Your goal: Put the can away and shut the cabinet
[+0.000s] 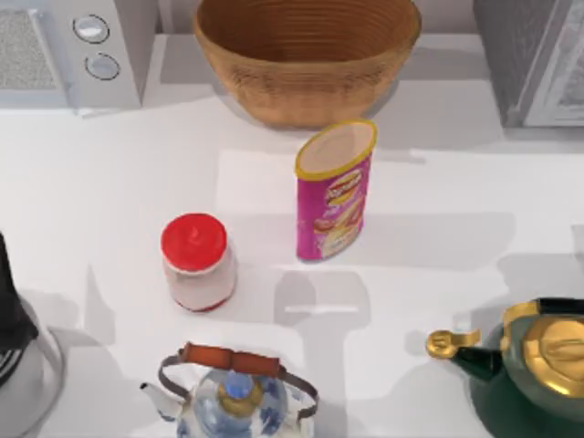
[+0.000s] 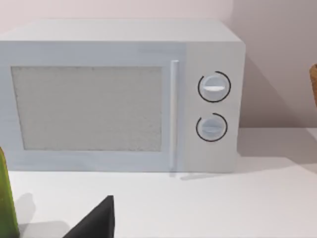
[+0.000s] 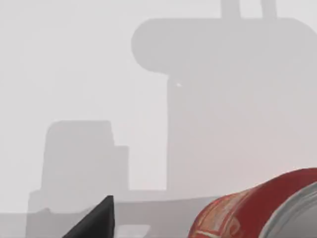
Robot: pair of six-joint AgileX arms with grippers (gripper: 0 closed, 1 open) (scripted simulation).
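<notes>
While the can (image 1: 334,190) stands upright mid-table, just in front of the basket (image 1: 306,64) and well apart from the cabinet (image 1: 534,59) at the far right corner, you have a crowded route to manage. The jar (image 1: 195,261) sits near the can's left, the teapot (image 1: 233,397) and the kettle (image 1: 538,365) line the near edge, so a low or wide approach can clip one of them. The can is tall and narrow; a push high on its side likely tips it toward the basket. The left gripper (image 2: 94,220) faces the microwave (image 2: 121,94), the right gripper (image 3: 94,220) hangs beside something red (image 3: 257,210) that you cannot identify. You cannot tell how far either is open, or whether it holds anything, so check before committing.
</notes>
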